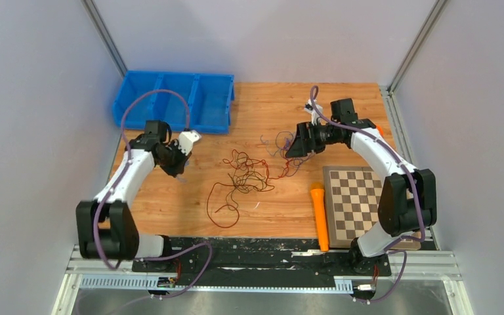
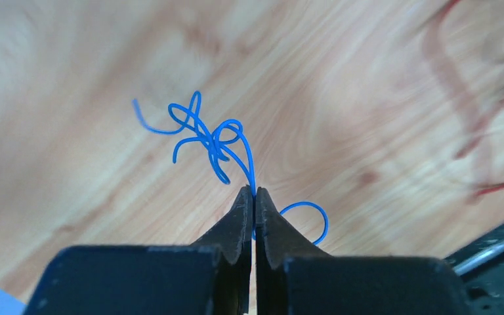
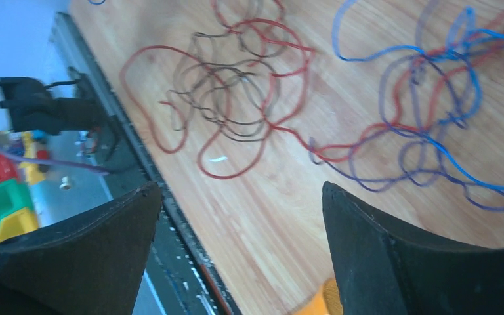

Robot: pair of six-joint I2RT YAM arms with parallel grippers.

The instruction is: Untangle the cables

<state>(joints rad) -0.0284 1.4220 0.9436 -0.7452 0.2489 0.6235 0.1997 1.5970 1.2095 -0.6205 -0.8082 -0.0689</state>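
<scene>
A tangle of hair-thin red and black cables (image 1: 246, 174) lies on the wooden table between the arms. It also shows in the right wrist view (image 3: 236, 98), with a looser bunch of blue and purplish cables (image 3: 426, 98) to its right. My left gripper (image 1: 174, 164) is left of the tangle. In its wrist view it (image 2: 254, 191) is shut on a thin curly blue cable (image 2: 213, 134) that hangs from the tips above the wood. My right gripper (image 1: 295, 147) hovers by the purplish cables; it (image 3: 239, 190) is open and empty.
A blue compartment bin (image 1: 177, 98) stands at the back left. A chessboard (image 1: 354, 200) lies at the front right with an orange cylinder (image 1: 319, 216) along its left side. The black rail of the table's front edge (image 3: 138, 151) is near.
</scene>
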